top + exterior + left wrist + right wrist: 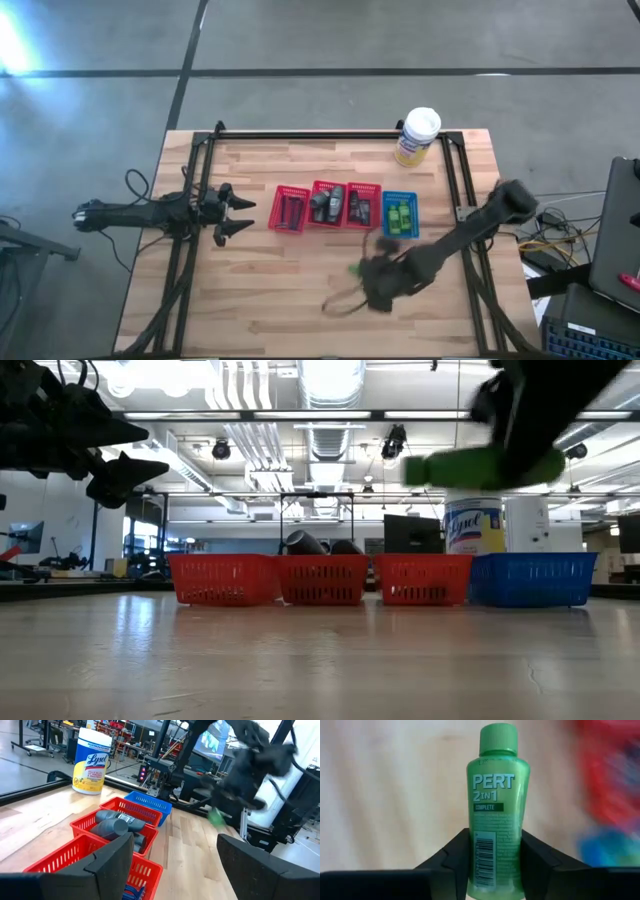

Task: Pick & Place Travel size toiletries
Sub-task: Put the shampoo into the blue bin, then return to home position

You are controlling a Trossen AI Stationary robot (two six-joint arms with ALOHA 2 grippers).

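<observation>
The right hand [495, 857] pinches a small green bottle [496, 815] between its two dark fingers [455, 852]. The fingers press on the lower part of the bottle, one on each side. The bottle's round cap points away from the hand. White letters on the bottle say PERT 2 in 1.

From above, the right hand sits over the tabletop [260, 300], in front of the row of baskets and near the blue one. In the low view the green bottle is up in the air, higher than the baskets, and it lies on its side.

Four baskets stand in a row, touching side by side. Three are red baskets [328, 206] and the last is a blue basket [399, 215]. The blue one holds more green bottles [399, 216]. The middle red basket holds dark grey tubes [120, 822]. The other red baskets hold dark things too small to make out.

A big white and yellow can [417, 136] stands behind the blue basket.

The left hand [238, 215] waits well apart, left of the baskets. Its fingers are spread wide and hold nothing.
</observation>
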